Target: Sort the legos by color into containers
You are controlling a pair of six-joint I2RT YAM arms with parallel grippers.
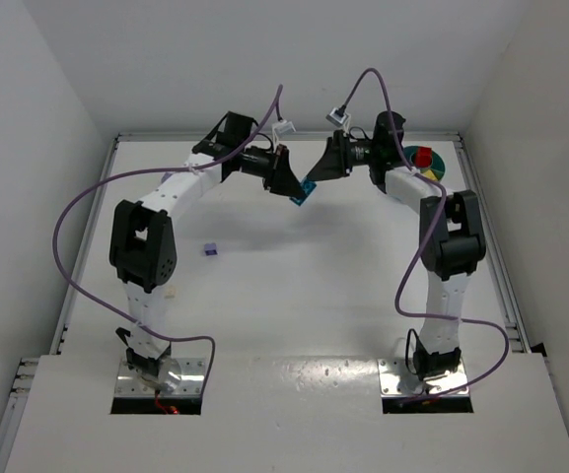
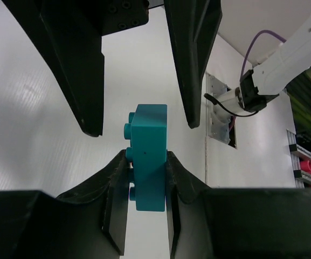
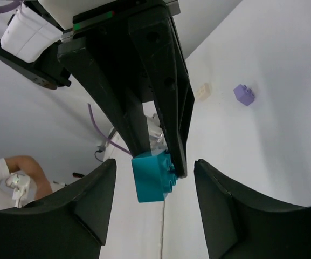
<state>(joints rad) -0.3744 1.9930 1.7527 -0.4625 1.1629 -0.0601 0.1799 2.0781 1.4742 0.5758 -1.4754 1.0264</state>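
Left wrist view: your left fingers (image 2: 116, 186) clamp a glossy, studded cyan brick (image 2: 149, 154) above the smooth white table (image 2: 31, 135). The right fingers (image 2: 85, 70), tapered black wedges, stand wide on either side, not touching it. The round teal dish (image 1: 441, 163) sits by the far right edge. A purple brick (image 1: 211, 249) lies in open space.

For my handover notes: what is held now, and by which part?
The left gripper clamps the cyan brick by the end nearer its wrist; the right gripper stands open, holding nothing.
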